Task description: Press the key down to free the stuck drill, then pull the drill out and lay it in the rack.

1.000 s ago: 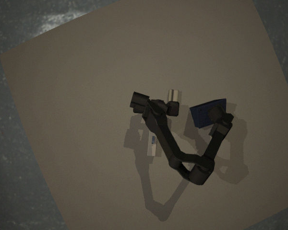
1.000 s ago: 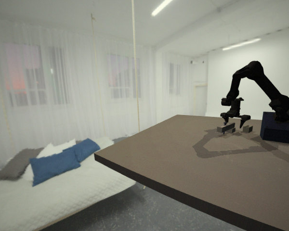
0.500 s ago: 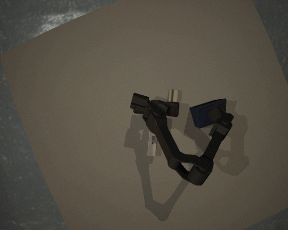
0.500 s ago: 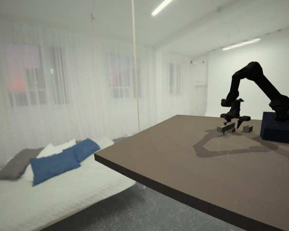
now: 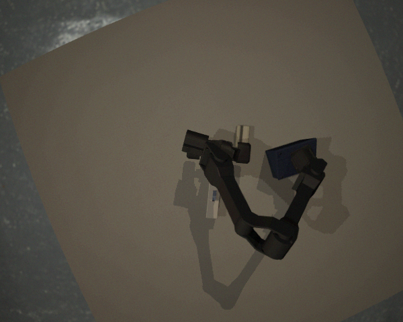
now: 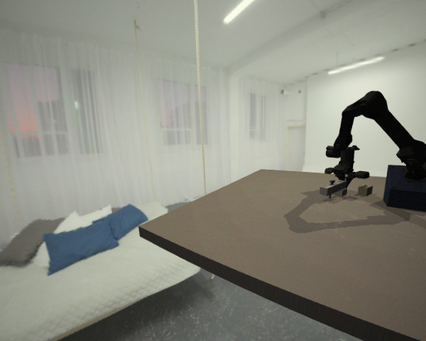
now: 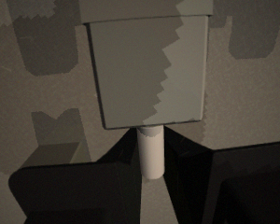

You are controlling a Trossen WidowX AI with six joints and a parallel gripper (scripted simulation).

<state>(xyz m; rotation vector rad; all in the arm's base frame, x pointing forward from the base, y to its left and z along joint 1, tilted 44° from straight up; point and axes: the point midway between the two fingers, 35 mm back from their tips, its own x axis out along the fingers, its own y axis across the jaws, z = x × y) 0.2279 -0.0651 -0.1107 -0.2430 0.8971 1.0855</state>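
Note:
In the wrist view a pale cylinder, the drill [image 7: 150, 154], sticks out of a grey block [image 7: 149, 70] that sits on the table. My gripper [image 7: 146, 128] [image 6: 343, 187] is low over the table and shut on the drill's free end, one dark finger on each side. From above, the rack [image 5: 244, 132] shows just beyond my wrist, which hides the drill. The drill's block, a long pale bar [image 5: 211, 208] [image 6: 330, 190] with a small blue piece [image 5: 214, 195] [image 6: 330, 182] on it, lies beside my gripper, partly under the arm.
A dark blue box [image 5: 281, 159] [image 6: 407, 192] stands to the right of the block and carries the arm's base. The brown table [image 5: 125, 138] [image 6: 279, 249] has its edge towards a bed with blue cushions [image 6: 84, 238].

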